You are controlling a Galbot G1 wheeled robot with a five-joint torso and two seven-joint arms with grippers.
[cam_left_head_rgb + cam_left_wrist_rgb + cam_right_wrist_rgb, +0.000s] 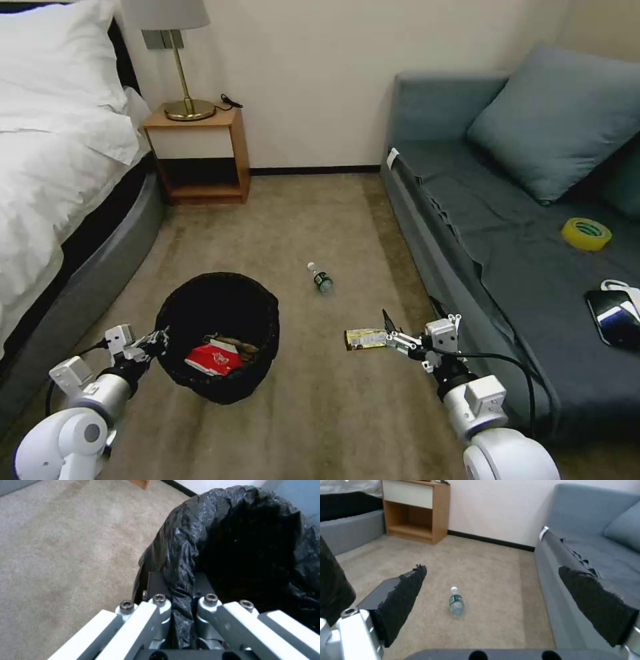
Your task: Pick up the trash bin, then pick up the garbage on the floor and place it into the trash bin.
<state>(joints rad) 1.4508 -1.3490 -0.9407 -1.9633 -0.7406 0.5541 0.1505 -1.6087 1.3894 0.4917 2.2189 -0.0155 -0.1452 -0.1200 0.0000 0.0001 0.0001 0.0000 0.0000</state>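
Left hand [181, 602] clamped on the near rim of the trash bin [220, 333], fingers closed over the crinkled black liner, one inside the rim and one outside. Looks carried rather than resting on the carpet, though hard to be sure. Inside, beyond the left fingertips: red snack packet [215, 358] and tan scrap [233, 345] lying at the bottom.

Right hand [387, 338] spread wide, holding nothing, well above the carpet. Bar wrapper [365, 339] flat on the floor well below its fingertips, not touching. Small clear bottle [456, 602] lying on its side farther ahead of the right hand, between the two open pads in the wrist view, well apart from them, cap pointing away.

Handling, as a judgement: wrapper light, thin, limp and slick, lying flush with the carpet, so little edge to catch; best pinched across its short width at the end nearest the hand, fingertips pressed down into the pile to get under it. Liable to slide or flutter free if gripped loosely. Bottle light and seemingly near empty, round and smooth, prone to roll when nudged; best taken across the labelled middle, fingers square to its axis. Bin light but floppy at the liner; film could slip between the fingers, so grip on the stiff rim under the plastic matters.
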